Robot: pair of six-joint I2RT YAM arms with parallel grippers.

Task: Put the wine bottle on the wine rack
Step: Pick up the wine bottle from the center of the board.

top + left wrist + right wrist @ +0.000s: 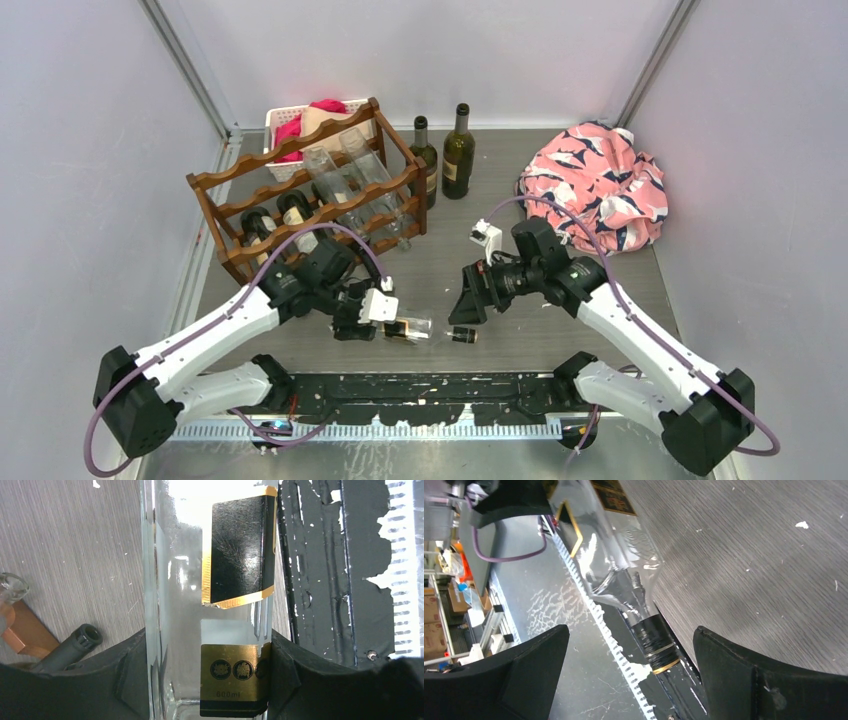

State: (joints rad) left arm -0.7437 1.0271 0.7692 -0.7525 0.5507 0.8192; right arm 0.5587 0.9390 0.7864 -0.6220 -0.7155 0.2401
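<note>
One L tool (390, 327), approx. level, square bottle (428, 329)

L arm (215, 335) stretches fwd from the near-left toward the wine bottle (418, 328), forearm low, wrist level w/ the bottle's body end. L gripper (385, 325) clamps that end: in the wrist view both L fingers (125, 685) press flat vs the glass, one each side, no gap. R arm (640, 335) comes in from the near-right, wrist raised behind the bottle and tipped down over its capped neck end. R gripper (468, 305) hangs just above the neck, jaws spread wide. R fingers (524, 675) stand well off either side of the neck, touching nothing. The grippers are near each other but apart, L at the bottle's body, R at its neck.
</note>
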